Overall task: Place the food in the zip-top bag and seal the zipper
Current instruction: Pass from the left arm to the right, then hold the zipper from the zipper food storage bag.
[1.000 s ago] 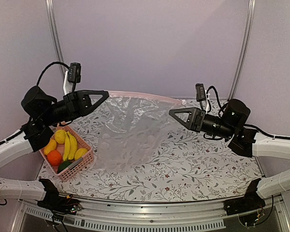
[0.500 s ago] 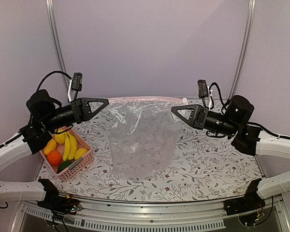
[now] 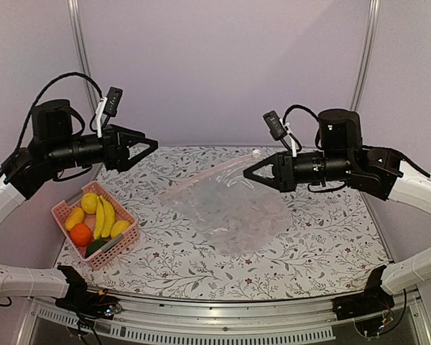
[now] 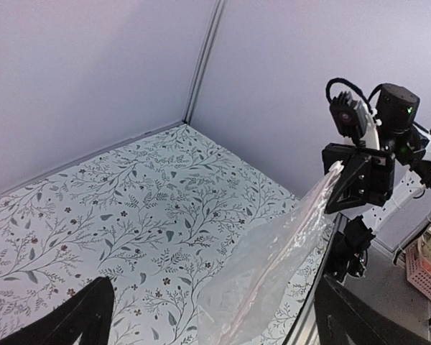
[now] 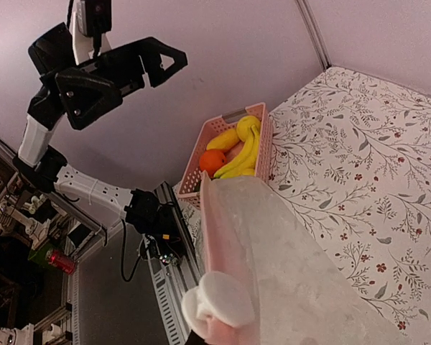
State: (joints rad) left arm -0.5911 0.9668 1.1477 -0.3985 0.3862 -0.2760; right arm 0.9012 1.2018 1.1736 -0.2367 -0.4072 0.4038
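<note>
The clear zip-top bag [image 3: 230, 212] hangs slanting from my right gripper [image 3: 254, 171], which is shut on its top corner, next to a white tab [image 5: 219, 305]. The bag's lower part hangs above the table. Its pinkish zipper [image 5: 211, 237] runs along the raised mouth edge. My left gripper [image 3: 145, 146] is open and empty, up in the air to the left of the bag and apart from it. The food lies in the pink basket [image 3: 65, 210] at the left: yellow bananas [image 3: 105, 215], an orange [image 3: 80, 233], lemon-like pieces [image 3: 90, 202] and a dark green piece [image 3: 96, 246].
The floral tablecloth [image 3: 309, 244] covers the table. Purple walls with metal corner posts [image 3: 359, 65] close in the back. The left wrist view shows the bag [image 4: 273, 273] below and my right arm [image 4: 366, 180] beyond it.
My left gripper opened, let go of the bag and drew back. The right gripper closed on the bag's corner. The bag's left side sagged in the air.
</note>
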